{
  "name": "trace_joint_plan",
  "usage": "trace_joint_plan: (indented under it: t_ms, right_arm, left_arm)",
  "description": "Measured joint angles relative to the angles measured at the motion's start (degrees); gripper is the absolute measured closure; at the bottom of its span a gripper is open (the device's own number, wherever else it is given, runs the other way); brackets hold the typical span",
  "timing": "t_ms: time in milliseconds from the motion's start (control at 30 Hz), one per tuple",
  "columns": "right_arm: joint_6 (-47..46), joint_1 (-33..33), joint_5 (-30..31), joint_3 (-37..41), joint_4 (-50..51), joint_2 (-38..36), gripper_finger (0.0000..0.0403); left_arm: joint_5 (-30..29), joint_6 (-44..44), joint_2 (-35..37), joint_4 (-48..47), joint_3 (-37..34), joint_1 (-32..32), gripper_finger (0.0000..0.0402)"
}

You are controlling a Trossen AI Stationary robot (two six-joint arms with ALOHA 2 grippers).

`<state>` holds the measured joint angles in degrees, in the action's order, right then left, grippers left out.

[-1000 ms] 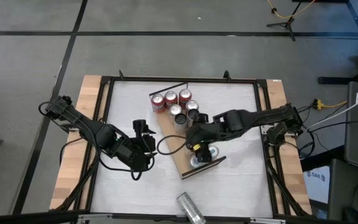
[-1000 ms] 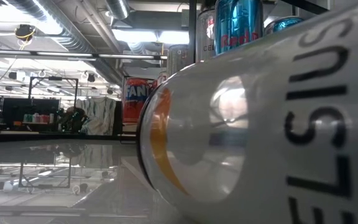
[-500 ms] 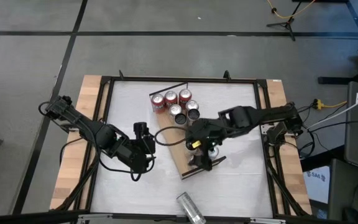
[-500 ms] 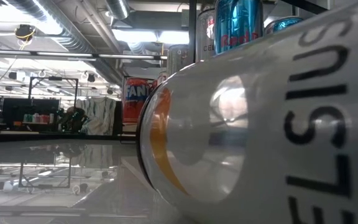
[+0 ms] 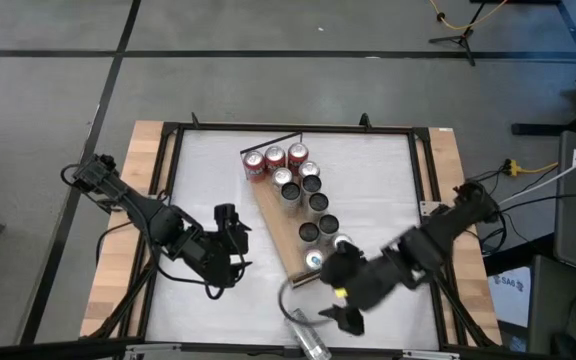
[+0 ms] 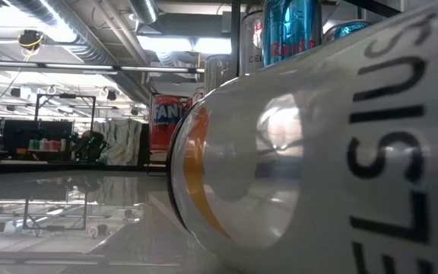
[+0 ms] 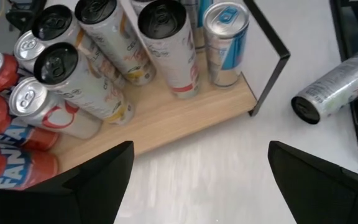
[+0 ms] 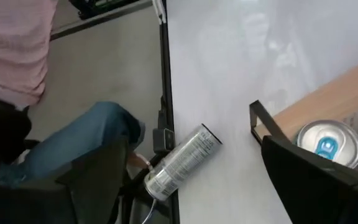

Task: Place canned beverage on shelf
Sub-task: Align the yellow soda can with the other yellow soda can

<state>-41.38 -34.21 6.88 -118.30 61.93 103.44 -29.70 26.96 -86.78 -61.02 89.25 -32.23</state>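
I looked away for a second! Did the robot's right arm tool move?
Yes. The right tool moved off the long light-brown wooden shelf toward the table's near edge, close to the silver can lying on its side.

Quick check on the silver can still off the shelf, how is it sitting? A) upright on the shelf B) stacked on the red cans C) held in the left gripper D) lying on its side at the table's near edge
D: the silver can lies on its side on the white table near the edge, apart from the shelf; the open right gripper hovers close by, not gripping it.
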Motion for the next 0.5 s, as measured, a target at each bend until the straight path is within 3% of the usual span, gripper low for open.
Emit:
trace_joint_plan:
  t_ms: [267, 500]
  right_arm:
    - [-10.39, -7.62, 12.84, -0.05, -0.09, 0.95, 0.0038]
    - [-18.57, -9.88, 14.49, -0.04, -1.49, 4.65, 0.0038]
  left_arm:
    - [-0.04, -0.09, 0.0, 0.84, 0.0, -0.5, 0.0039]
    - [-0.05, -0.09, 0.0, 2.03, 0.0, -0.5, 0.0039]
